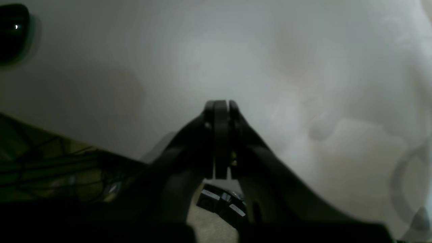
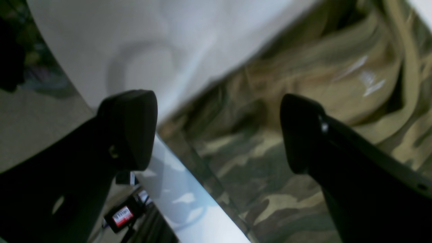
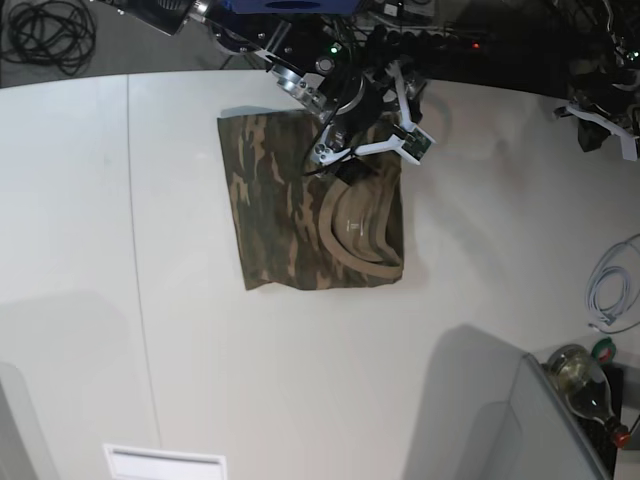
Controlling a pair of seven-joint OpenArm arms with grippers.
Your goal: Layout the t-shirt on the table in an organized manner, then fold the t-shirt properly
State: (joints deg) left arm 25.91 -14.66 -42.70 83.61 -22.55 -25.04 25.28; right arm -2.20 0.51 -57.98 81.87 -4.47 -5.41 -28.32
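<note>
On the left wrist view, we see the left hand (image 1: pixel 221 108) with its two dark fingers pressed flat together, holding nothing, above a bare stretch of the white tabletop (image 1: pixel 216 50). The picture is hazy, and a dim greenish patch at the lower left edge is too blurred for us to name.

In the right wrist view, the right hand (image 2: pixel 217 130) stands spread wide, its fingers (image 2: pixel 130 128) well apart and gripping nothing. Between and beyond them lies the t-shirt (image 2: pixel 270 175), camouflage cloth with its tan collar (image 2: pixel 408 67) curving at the upper right. The shirt's edge runs along the white tabletop (image 2: pixel 168 40).

In the base view, the t-shirt (image 3: pixel 290 210) lies folded into a rough rectangle on the tabletop (image 3: pixel 300 380), collar (image 3: pixel 350 235) facing up toward its right side. The right hand (image 3: pixel 358 152) hovers over the shirt's far right corner. The left hand (image 3: pixel 600 122) sits well apart from the shirt, at the tabletop's far right edge.
</note>
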